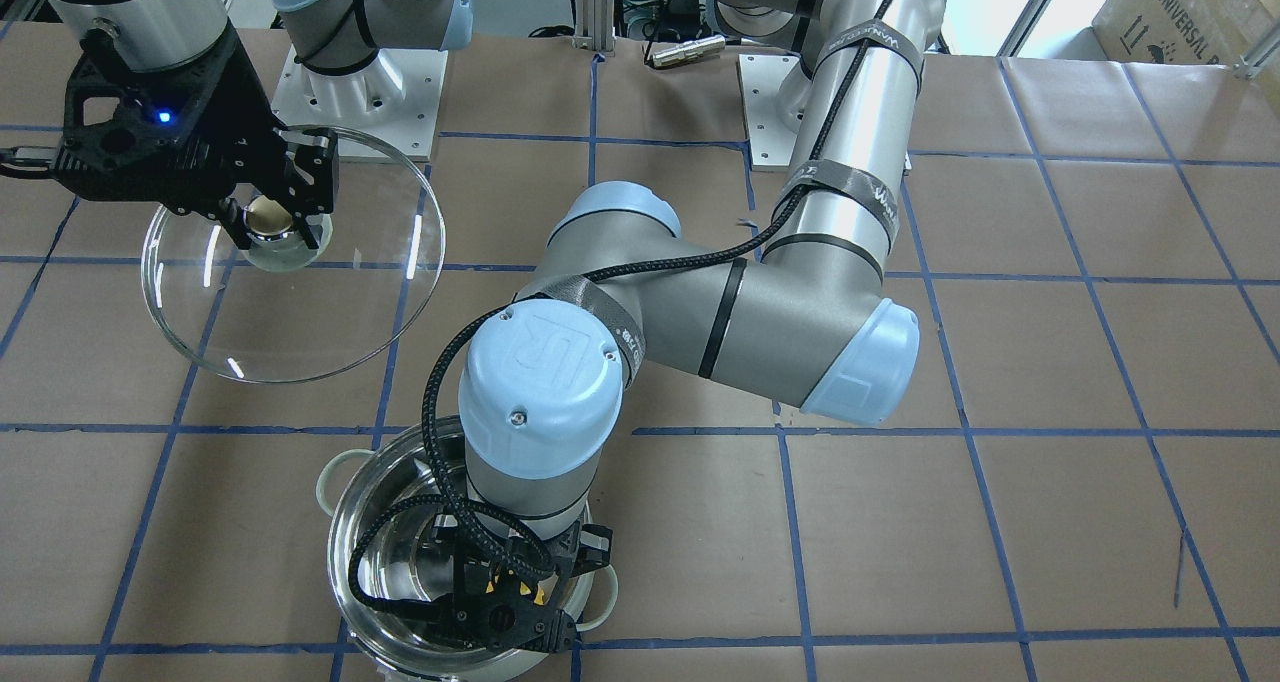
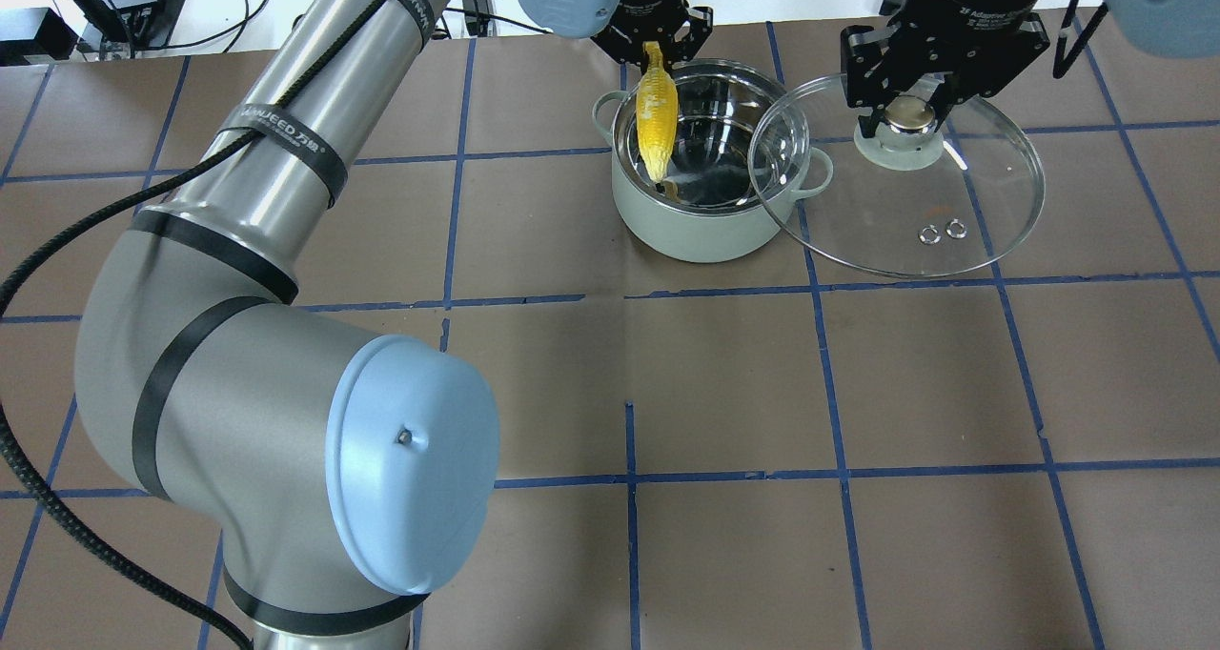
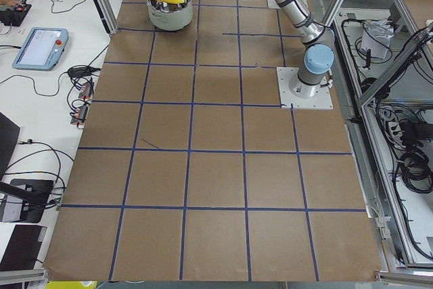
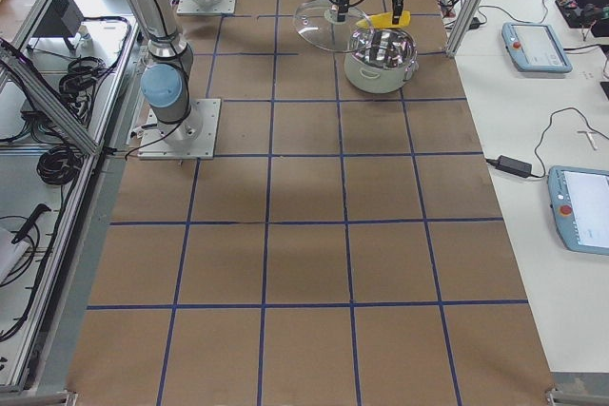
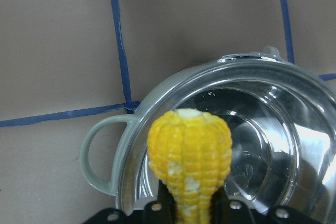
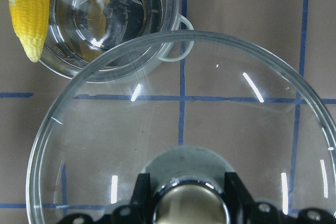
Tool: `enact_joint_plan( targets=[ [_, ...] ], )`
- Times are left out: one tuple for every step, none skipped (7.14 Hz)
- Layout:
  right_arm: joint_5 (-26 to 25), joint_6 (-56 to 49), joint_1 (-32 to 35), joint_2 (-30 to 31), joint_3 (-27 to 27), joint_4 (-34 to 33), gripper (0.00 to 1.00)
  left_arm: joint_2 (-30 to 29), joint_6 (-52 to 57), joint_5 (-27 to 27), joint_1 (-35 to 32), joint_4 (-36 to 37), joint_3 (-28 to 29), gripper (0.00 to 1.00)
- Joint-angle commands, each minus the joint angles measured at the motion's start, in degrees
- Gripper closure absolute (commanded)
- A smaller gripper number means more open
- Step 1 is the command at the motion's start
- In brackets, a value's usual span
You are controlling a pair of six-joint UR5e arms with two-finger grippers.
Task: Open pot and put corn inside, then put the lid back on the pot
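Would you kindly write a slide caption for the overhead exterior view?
Left pincer holds the corn over the open pot while right pincer holds the lid aside.

Above the pot (image 2: 686, 233) hangs corn (image 2: 658, 121), lid (image 2: 991, 183) beside.

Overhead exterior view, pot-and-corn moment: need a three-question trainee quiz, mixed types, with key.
1. True or false: the lid sits on the pot.
2. What does the left gripper hold over the open pot? A) the corn B) a pot handle C) nothing
3. Fill in: the right gripper is shut on the lid's ____.

Key: 1 false, the lid is held beside the pot. 2 A. 3 knob.
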State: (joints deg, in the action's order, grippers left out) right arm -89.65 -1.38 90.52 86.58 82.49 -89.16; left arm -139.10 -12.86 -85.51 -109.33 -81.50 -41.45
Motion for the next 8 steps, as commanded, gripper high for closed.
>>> enact_joint_plan(
  targets=[
    [-0.26, -0.28, -0.08, -0.01, 0.12, -0.05, 0.79, -0.90, -0.14, 0.08, -0.18, 1.43, 0.05, 0.84],
    [-0.26, -0.37, -0.16, -0.01, 0.21, -0.05, 0.79, -0.99, -0.14, 0.08, -0.18, 1.70, 0.05, 0.84],
    [-0.26, -0.37, -0.16, -0.01, 0.04, 0.04, 0.79, -1.08, -0.23, 0.08, -0.18, 2.57, -0.03, 0.83],
    [-0.26, -0.37, -0.16, -0.01, 0.12, 0.04, 0.79, -1.78, -0.23, -0.35, -0.71, 2.84, 0.14, 0.81],
    [-0.26, -0.37, -0.16, -0.01, 0.21, 0.04, 0.79, -2.13, -0.23, -0.44, -0.97, 3.97, 0.05, 0.81],
    [-0.26, -0.37, -0.16, -0.01, 0.21, -0.05, 0.79, -2.31, -0.23, -0.45, -1.15, 4.42, 0.05, 0.74],
    [-0.26, -0.37, -0.16, -0.01, 0.30, -0.05, 0.79, -2.40, -0.32, -0.53, -1.24, 4.42, 0.05, 0.07],
    [-0.26, -0.37, -0.16, -0.01, 0.30, -0.05, 0.79, -2.31, -0.23, -0.71, -1.32, 4.34, -0.12, 0.00]
  ],
)
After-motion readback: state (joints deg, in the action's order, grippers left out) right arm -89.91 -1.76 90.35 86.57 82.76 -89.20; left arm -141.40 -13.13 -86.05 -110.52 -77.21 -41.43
